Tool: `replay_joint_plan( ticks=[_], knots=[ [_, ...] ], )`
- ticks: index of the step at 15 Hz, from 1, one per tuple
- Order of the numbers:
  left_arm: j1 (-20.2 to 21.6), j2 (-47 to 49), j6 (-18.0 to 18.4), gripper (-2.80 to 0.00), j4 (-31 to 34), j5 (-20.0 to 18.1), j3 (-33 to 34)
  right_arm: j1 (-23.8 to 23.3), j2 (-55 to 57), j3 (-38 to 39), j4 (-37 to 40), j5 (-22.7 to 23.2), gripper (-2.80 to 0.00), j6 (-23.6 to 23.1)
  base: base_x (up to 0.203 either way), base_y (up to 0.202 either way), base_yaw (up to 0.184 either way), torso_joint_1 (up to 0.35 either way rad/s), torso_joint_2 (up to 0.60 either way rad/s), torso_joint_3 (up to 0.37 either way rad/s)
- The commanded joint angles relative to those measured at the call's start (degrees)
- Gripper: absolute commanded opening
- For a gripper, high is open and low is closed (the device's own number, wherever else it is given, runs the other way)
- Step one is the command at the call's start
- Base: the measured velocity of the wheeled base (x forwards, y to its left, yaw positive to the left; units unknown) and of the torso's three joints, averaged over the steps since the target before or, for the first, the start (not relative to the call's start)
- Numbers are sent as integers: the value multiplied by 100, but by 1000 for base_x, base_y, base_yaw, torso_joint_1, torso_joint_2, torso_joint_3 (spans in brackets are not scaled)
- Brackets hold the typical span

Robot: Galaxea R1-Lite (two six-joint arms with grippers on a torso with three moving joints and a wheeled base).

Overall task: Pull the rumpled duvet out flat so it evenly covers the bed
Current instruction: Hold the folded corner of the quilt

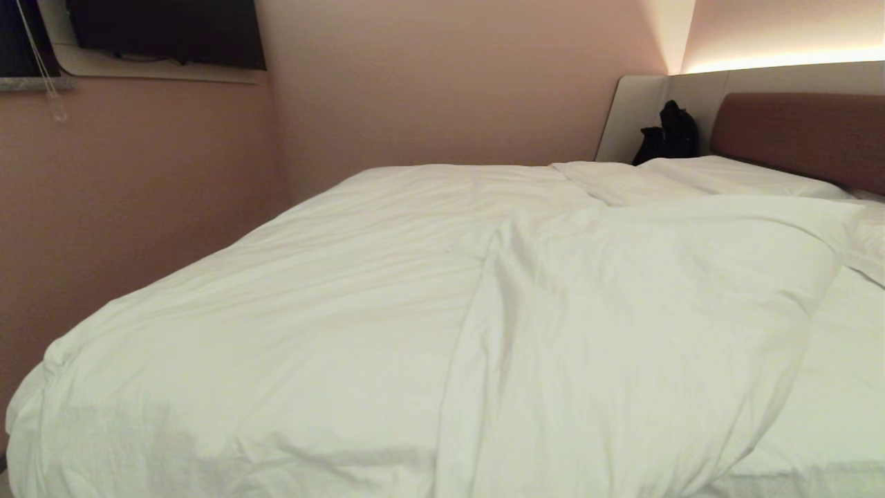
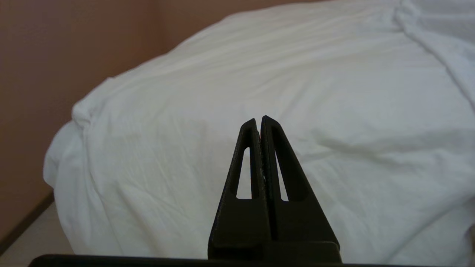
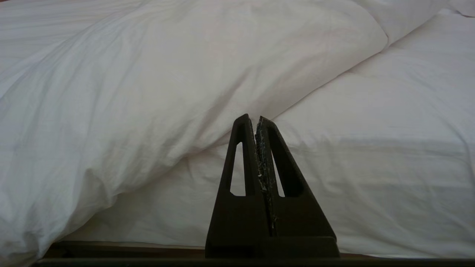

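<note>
The duvet (image 1: pixel 346 297) lies on the bed (image 1: pixel 840 415), folded back toward the left, leaving the mattress sheet (image 1: pixel 843 360) exposed at right. Pillows (image 1: pixel 719 173) lie before the headboard (image 1: pixel 802 135).

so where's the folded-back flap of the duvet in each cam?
Head view: the folded-back flap lies right of centre, doubled over the rest of the duvet.
Left wrist view: only its rolled edge shows, at the upper right, beyond the shut left hand.
Right wrist view: it fills the left and upper part, over the bare sheet.
Shared landmark: the flap's edge.
</note>
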Motion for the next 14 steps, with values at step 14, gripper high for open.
replay_joint_plan(
  ticks=[14],
  knots=[
    [0,-2,-289,-280,655,34,54,7,-1,4,2,1,-280,-4,0,0,0,0,0,0]
  ],
)
